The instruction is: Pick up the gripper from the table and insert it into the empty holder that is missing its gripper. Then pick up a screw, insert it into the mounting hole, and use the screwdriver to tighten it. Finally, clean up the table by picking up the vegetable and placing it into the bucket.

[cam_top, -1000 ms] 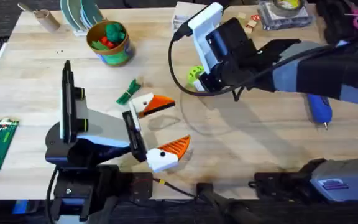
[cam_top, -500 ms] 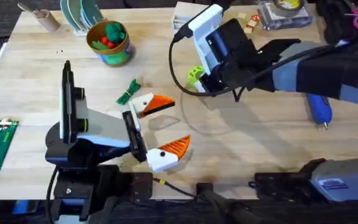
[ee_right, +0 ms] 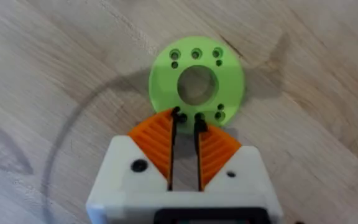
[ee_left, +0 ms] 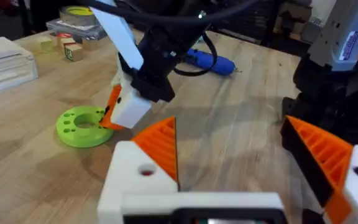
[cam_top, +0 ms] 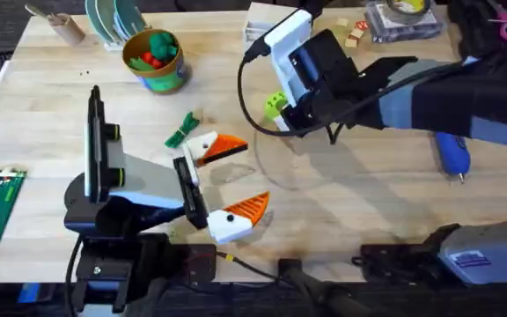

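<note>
Hardly any shift: my right gripper (ee_right: 185,134), fingers nearly closed and empty, still hovers over green disc (ee_right: 196,83); task unstarted.

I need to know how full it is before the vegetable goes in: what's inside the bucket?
The bucket holds a green toy piece on top and red-orange pieces beside it, filling much of its yellow inside. Whatever lies beneath them is covered.
</note>
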You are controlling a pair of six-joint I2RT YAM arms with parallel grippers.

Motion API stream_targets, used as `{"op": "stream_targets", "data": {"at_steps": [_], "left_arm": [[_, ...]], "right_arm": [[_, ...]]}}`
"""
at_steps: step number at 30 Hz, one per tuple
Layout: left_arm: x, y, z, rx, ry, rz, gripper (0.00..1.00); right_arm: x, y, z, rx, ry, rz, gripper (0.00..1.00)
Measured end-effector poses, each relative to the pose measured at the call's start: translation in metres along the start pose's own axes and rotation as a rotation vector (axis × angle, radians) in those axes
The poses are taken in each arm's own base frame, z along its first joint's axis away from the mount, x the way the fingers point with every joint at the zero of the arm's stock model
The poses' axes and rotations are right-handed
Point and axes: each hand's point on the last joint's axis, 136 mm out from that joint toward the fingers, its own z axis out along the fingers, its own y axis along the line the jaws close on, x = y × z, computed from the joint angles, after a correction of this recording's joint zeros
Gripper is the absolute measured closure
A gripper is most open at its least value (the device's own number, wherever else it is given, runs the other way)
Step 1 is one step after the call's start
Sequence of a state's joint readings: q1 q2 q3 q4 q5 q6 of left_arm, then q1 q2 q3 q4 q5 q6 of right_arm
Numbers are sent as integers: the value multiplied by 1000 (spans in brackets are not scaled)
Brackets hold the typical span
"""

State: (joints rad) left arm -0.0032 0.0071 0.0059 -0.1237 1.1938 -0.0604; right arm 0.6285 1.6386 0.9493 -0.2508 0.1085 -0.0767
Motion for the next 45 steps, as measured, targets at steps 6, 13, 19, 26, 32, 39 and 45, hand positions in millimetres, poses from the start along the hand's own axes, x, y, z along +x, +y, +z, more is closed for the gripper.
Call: {"op": "stream_targets", "data": {"at_steps": [6, 13, 19, 26, 32, 39, 45], "left_arm": [[0, 0, 0, 0, 0, 0, 8], [0, 0, 0, 0, 0, 0, 7], [0, 0, 0, 0, 0, 0, 8], [0, 0, 0, 0, 0, 0, 9], [0, -1, 0, 4, 0, 0, 8], [1, -3, 0, 19, 3, -4, 8], [1, -3, 0, 19, 2, -3, 8]], "right_arm": [[-4, 10, -1, -12, -14, -132, 765], [-6, 10, -1, -10, -24, -153, 765], [-10, 10, 3, -8, -39, -153, 767], [-9, 10, 5, -7, -34, -153, 804], [-10, 9, 5, -4, -35, -156, 868], [-10, 9, 4, -4, -35, -156, 851], [-9, 9, 4, -6, -30, -157, 808]]}}
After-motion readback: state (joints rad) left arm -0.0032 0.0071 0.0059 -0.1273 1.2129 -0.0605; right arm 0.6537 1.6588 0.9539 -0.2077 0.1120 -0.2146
